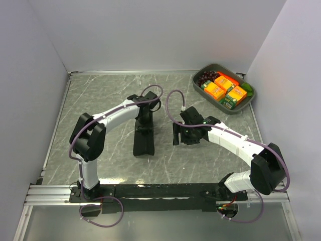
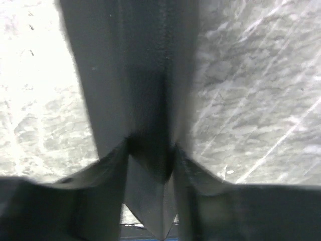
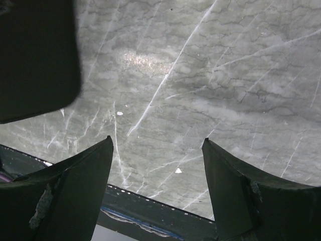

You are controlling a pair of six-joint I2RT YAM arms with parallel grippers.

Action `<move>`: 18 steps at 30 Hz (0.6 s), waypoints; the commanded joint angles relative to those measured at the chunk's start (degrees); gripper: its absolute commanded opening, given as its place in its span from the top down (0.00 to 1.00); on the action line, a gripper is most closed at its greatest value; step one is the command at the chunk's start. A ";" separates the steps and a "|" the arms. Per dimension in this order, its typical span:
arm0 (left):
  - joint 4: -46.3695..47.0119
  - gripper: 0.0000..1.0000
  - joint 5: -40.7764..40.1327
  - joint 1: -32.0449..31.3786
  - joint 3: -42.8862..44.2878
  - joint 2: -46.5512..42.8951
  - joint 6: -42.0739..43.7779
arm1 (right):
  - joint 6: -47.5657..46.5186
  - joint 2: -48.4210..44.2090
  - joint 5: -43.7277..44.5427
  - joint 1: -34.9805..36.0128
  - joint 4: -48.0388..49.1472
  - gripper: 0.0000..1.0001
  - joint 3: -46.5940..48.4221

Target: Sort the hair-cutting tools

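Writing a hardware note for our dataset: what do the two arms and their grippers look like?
The left arm and right arm have white link shells, bulky black joints and a looping purple cable each. The right gripper has dark wedge-shaped fingers with pale scuffs.

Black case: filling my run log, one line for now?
left jaws: pinching black case | right jaws: open, empty, above table | tools: none visible

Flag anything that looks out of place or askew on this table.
The black zip case is not lying flat: it is humped up along its seam between the fingers of the left gripper. No scissors or clips show in any view, and the grey bin holds what look like snack packets.
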 commanded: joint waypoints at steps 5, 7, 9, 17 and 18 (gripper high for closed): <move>0.61 0.99 -0.42 0.71 -1.10 -2.53 0.94 | 0.45 0.40 0.14 -0.21 0.45 0.20 1.48; 0.87 0.99 0.11 0.71 -0.74 -3.06 1.03 | 0.45 0.49 0.06 -0.21 0.36 0.20 1.57; 1.22 0.99 0.90 0.71 -0.13 -3.58 0.94 | 0.45 0.49 -0.03 -0.21 0.45 0.20 1.75; 6.05 0.99 13.18 0.71 1.28 -7.70 -0.02 | -0.25 0.40 -1.43 -0.21 1.50 0.20 3.42; 6.67 0.99 14.86 0.80 1.19 -8.41 -0.37 | -0.17 0.05 -1.61 -0.21 1.77 0.20 3.24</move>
